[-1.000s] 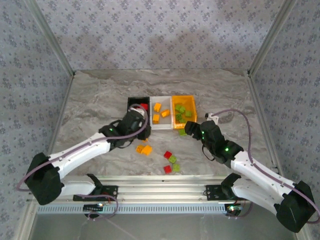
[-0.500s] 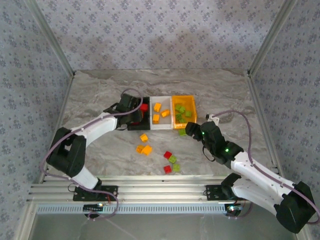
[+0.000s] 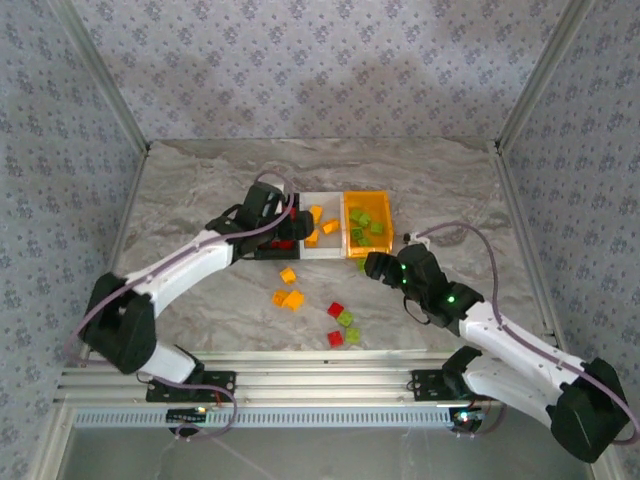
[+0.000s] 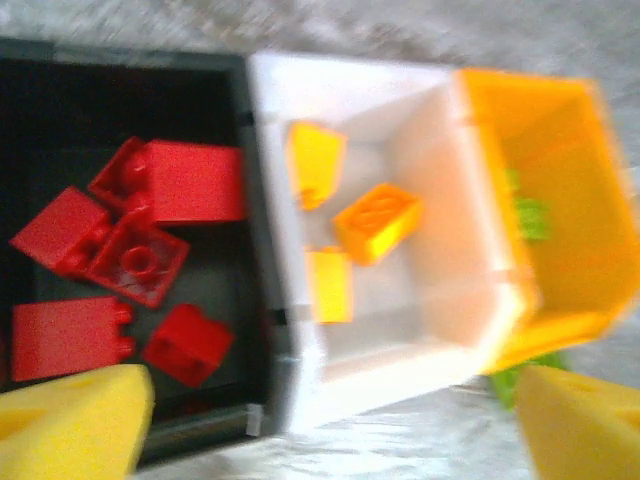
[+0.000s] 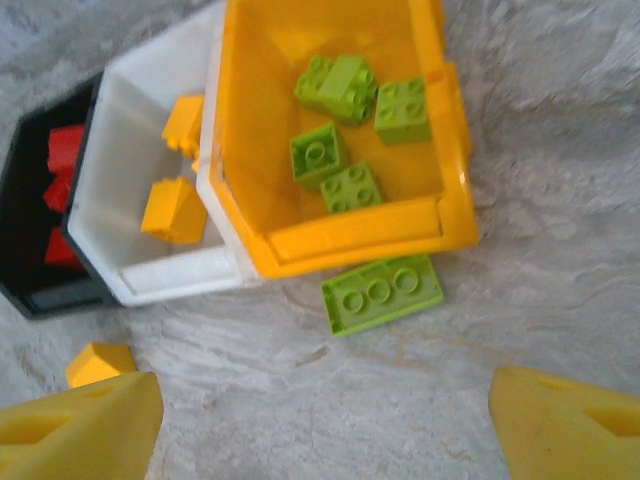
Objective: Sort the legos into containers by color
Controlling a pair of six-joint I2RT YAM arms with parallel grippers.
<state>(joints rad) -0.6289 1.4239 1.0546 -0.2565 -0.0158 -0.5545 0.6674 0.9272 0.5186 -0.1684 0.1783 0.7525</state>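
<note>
Black bin holds reds, white bin oranges, orange bin greens; several loose legos left to sort; left gripper and right gripper both gape empty

legos partly in containers, several loose nearby.

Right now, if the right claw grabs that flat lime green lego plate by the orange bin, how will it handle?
The flat lime green studded plastic plate looks moulded and thin, so probably stiff and light. Lying flat, it shouldn't roll, but may slide on the marbled tabletop. Its low edges likely give little to pinch.
</note>
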